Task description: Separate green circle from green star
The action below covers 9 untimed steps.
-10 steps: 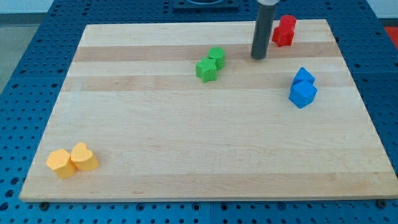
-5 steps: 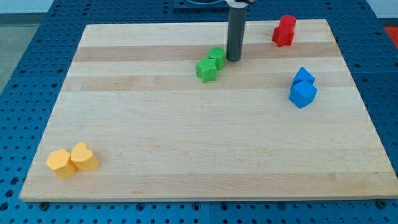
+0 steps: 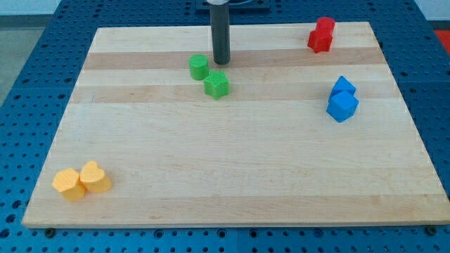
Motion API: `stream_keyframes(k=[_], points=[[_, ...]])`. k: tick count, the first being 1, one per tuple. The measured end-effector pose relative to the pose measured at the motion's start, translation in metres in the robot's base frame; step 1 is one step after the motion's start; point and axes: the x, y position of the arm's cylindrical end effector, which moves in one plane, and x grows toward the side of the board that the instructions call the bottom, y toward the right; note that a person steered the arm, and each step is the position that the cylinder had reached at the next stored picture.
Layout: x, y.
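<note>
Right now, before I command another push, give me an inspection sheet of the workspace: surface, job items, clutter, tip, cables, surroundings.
Surface: pale wooden board, lying flat.
Job's things: green circle block and green star block, no gap showing between them, circle toward the view's upper left of the star.
Clutter: two red blocks touching at the view's top right; two blue blocks touching at the right; two orange blocks touching at the bottom left.
My tip: on the board, just right of the circle, above the star.
Cables: nothing seen.
Surroundings: blue perforated table around the board.
</note>
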Motion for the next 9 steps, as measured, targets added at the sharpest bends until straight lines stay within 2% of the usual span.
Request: stream_keyframes(k=[3, 4, 5, 6, 7, 8, 9], points=[[0.05, -0.095], [0.056, -0.108], [0.022, -0.102], [-0.003, -0.067], [-0.004, 0.002], [0.028, 0.045], [0.063, 0.052]])
